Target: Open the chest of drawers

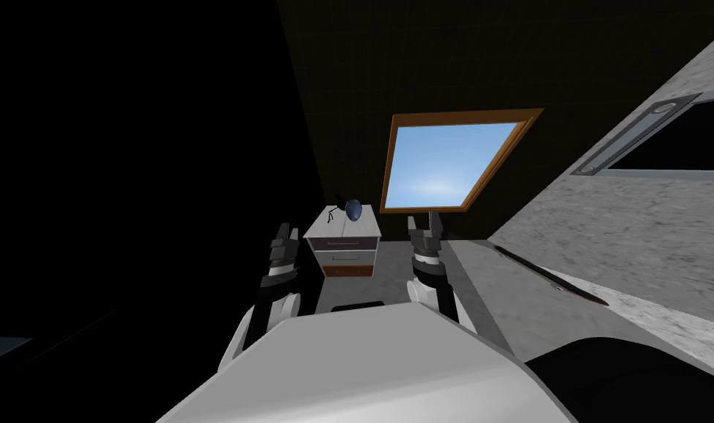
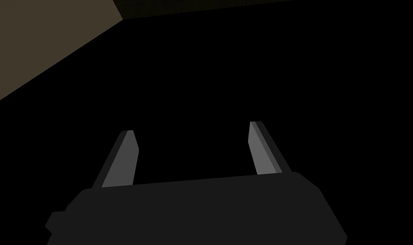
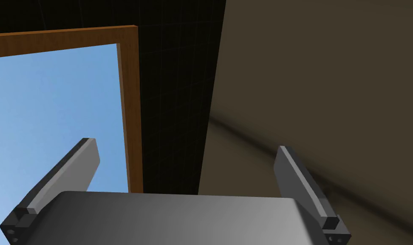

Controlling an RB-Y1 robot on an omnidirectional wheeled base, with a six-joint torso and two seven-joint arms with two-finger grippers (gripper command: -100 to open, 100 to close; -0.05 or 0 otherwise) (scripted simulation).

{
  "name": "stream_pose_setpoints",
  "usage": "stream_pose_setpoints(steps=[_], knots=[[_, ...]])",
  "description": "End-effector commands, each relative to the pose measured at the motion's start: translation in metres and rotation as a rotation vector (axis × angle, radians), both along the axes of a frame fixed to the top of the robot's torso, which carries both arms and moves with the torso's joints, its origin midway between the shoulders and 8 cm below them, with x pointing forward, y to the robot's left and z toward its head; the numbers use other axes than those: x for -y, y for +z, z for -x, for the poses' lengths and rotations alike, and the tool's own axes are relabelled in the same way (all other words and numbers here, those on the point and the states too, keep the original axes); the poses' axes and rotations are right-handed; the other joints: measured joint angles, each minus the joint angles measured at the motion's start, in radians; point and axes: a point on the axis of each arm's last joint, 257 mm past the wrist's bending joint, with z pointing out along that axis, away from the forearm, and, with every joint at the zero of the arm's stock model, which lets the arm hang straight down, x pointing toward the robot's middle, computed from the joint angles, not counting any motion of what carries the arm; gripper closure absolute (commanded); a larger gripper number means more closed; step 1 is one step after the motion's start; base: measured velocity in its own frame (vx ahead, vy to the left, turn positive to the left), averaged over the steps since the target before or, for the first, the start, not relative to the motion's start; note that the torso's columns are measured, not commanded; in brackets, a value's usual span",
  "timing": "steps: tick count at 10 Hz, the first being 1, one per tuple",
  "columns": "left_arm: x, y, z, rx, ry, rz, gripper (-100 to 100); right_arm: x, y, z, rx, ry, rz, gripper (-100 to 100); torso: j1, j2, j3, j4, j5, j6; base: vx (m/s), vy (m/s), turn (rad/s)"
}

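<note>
Head view: a small chest of drawers [image 1: 343, 253] stands on the floor against a dark wall. It is ahead of the robot, between its two raised arms and apart from both. Its top is white, with stacked drawer fronts below, the lowest one brown. A dark, round vase [image 1: 352, 210] sits near the back edge of the top. A wood-framed window [image 1: 451, 158] showing blue sky hangs on the wall nearby. The left claw [image 1: 281, 236] and right claw [image 1: 424, 223] both have their fingers spread apart, gripping nothing.

Dim overall; window [image 1: 451, 163] a bright patch; left side black, perhaps undrawn; walls [image 1: 642, 228] splay toward corners.
</note>
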Motion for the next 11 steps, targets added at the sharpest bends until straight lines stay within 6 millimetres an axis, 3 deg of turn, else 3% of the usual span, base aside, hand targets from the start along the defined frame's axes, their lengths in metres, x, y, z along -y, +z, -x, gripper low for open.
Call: stream_pose_setpoints(steps=[1, 9, 10, 11], knots=[[0.0, 0.0, 0.0, 0.0, 0.0, 0.0, 0, 0.0, 0.0, 0.0, 0.0, 0.0, 0.0, 0, 0.0, 0.04, -0.082, 0.041, 0.0, 0.0, 0.0, 0.0, 0.0], [0.0, 0.0, 0.0, 0.0, 0.0, 0.0, 0, 0.0, 0.0, 0.0, 0.0, 0.0, 0.0, 0, 0.0, 0.618, -1.234, 0.617, 0.0, 0.0, 0.0, 0.0, 0.0], [0.003, -0.01, -0.002, -0.011, -0.016, -0.039, -100, 0.0, 0.0, 0.0, 0.0, 0.0, 0.0, 0, 0.0, 0.691, -1.382, 0.691, 0.0, 0.0, 0.037, 0.006, -0.012], [0.004, -0.015, -0.003, -0.015, -0.021, -0.053, -100, 0.0, 0.0, 0.0, 0.0, 0.0, 0.0, 0, 0.001, 0.724, -1.452, 0.724, 0.0, 0.0, 0.054, 0.008, -0.014]])
